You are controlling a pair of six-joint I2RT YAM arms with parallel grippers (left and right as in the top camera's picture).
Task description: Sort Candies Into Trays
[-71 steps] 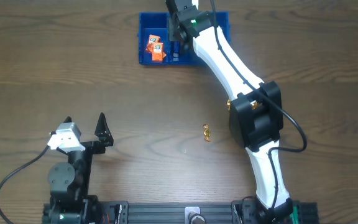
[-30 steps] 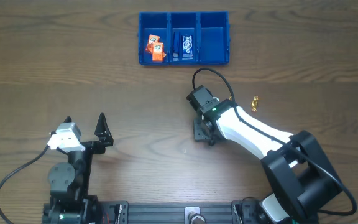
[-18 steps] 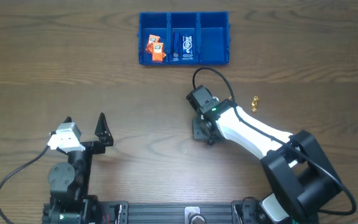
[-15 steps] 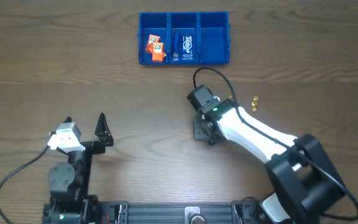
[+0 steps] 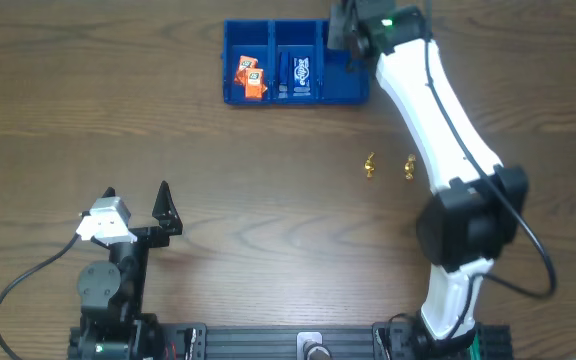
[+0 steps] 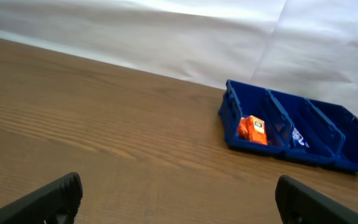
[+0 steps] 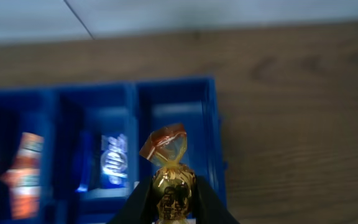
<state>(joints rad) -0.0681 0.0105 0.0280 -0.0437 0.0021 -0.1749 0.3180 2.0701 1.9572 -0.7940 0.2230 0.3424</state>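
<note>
Gold candy (image 7: 173, 183): clamped between the two fingers of the right gripper (image 7: 174, 200), its twisted wrapper end sticking out beyond the fingertips. The candy is held off the surface, above the blue tray (image 5: 360, 95). From the right wrist view it sits over the tray's right-hand compartment, whose blue floor shows behind it.

Blue tray: three compartments side by side, at the far edge of the wooden table (image 5: 168, 140), seen from above.
- Left compartment: orange candies (image 5: 250, 78), bunched together.
- Middle compartment: blue-wrapped candies (image 5: 301, 74).
- Right compartment: partly covered by the right arm's wrist in the top view.

Loose on the table: two gold candies (image 5: 370, 166), near each other, well apart from the tray and on the near side of it, just left of the right arm's white link.

Left gripper (image 5: 138, 198): fingers spread wide apart, nothing between them. It is parked near its base at the near left of the table, well away from the tray and from the loose candies. Its wrist camera looks across bare wood toward the tray
</note>
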